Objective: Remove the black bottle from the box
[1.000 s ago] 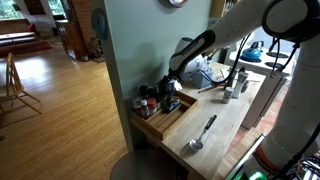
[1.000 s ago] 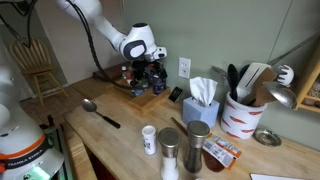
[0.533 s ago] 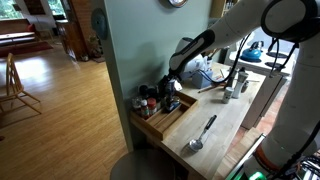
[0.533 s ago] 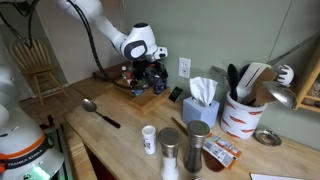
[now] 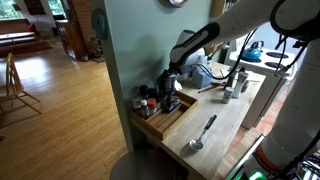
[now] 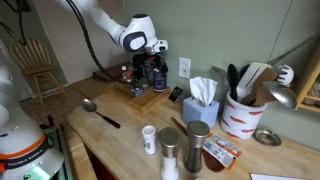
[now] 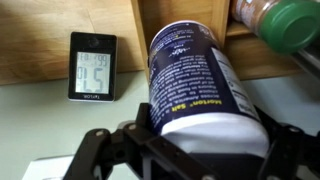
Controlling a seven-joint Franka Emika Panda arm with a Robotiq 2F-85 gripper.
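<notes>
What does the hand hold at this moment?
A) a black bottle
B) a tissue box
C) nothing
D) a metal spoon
A: in the wrist view the hand is closed on the black bottle, with a finger on each side of it.

a white, rounded arm point(image 6: 100, 18) with black joints ends in a black gripper point(image 6: 154, 70).

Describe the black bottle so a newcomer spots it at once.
On the wooden counter, a shallow light-wood box sits against the green wall. Just above it the gripper clamps the black bottle: dark with white lettering, the only container held clear of the jars.
</notes>
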